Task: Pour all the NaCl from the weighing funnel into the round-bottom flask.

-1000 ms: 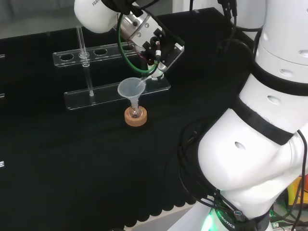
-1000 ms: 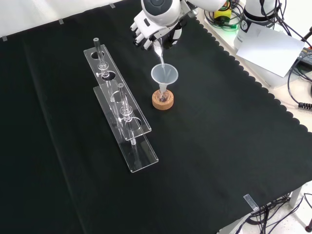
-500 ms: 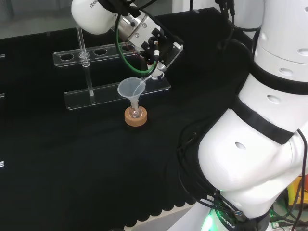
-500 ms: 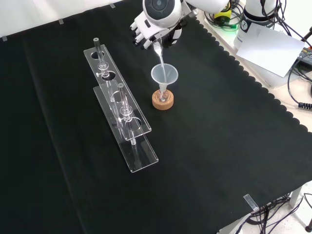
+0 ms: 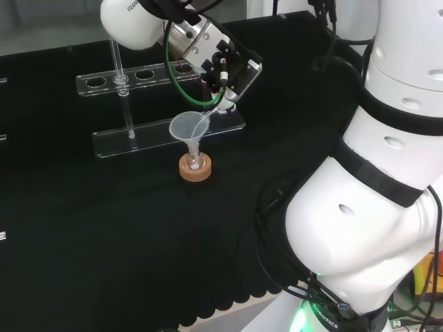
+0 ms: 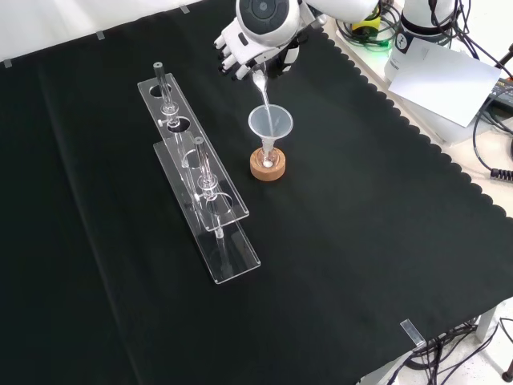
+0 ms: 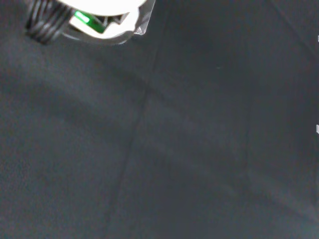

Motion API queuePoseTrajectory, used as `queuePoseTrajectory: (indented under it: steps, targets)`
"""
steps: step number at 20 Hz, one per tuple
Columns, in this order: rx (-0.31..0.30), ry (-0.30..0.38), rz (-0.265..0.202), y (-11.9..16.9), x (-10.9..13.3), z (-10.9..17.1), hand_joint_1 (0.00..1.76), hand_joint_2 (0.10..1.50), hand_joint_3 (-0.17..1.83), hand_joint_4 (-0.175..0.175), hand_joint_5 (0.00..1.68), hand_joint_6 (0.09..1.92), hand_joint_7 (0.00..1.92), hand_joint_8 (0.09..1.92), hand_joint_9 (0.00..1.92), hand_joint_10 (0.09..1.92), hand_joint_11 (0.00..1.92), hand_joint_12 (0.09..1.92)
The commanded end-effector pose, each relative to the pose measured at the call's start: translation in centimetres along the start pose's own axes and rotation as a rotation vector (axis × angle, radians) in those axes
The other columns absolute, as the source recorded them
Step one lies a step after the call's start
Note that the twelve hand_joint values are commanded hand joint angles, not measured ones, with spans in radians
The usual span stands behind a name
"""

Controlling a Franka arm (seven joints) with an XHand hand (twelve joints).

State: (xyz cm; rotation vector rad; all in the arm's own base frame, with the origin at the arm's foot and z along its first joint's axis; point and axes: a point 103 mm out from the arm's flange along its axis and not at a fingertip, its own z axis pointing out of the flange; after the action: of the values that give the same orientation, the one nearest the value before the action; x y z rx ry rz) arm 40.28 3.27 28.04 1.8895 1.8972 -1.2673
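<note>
- You have the hand (image 6: 240, 50) at the upper centre of the front view; its black and white fingers (image 6: 227, 53) are curled and pinch the upper end of the weighing funnel (image 6: 261, 90).
- The weighing funnel is a slim, clear, tapered piece. In the front view it slants down from the hand, and its lower tip sits inside the mouth of the wide funnel (image 6: 270, 124).
- In the head view the hand (image 5: 225, 68) sits at the upper centre of the frame, with the weighing funnel (image 5: 210, 117) angled down and left to the wide funnel's (image 5: 188, 127) rim.
- The wide funnel is a translucent cone with a round rim; its narrow stem stands upright in the neck of the round-bottom flask (image 6: 268, 161).
- The flask is small, clear and rounded, and rests in a tan cork ring (image 6: 268, 168) on the black cloth (image 6: 361, 241). You cannot tell from these views how much salt lies inside it.
- One clear acrylic rack (image 6: 204, 204) with round holes stands left of the flask in the front view, carrying thin glass pieces.
- The cloth is matt with a scalloped edge along the right of the front view; in the wrist view it shows as plain dark cloth (image 7: 199, 149) with faint creases.
</note>
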Motion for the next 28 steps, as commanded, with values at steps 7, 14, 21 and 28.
queuePoseTrajectory:
  steps: [7,14,21,28]
  targets:
    - [0.000,-0.027,0.006,-0.17,0.10,-0.23,1.10,0.72,0.60,0.175,1.19,0.79,0.51,0.63,0.78,0.49,0.62,1.24]
    - [0.000,-0.038,0.010,-0.27,0.28,-0.54,1.10,0.72,0.60,0.175,1.19,0.79,0.51,0.63,0.78,0.49,0.62,1.24]
    - [0.002,-0.059,0.019,-0.27,0.18,-0.79,1.10,0.72,0.60,0.175,1.19,0.79,0.51,0.63,0.77,0.49,0.62,1.24]
    - [0.004,-0.070,0.024,-0.25,0.04,-0.85,1.10,0.72,0.60,0.175,1.19,0.79,0.50,0.63,0.77,0.49,0.62,1.24]
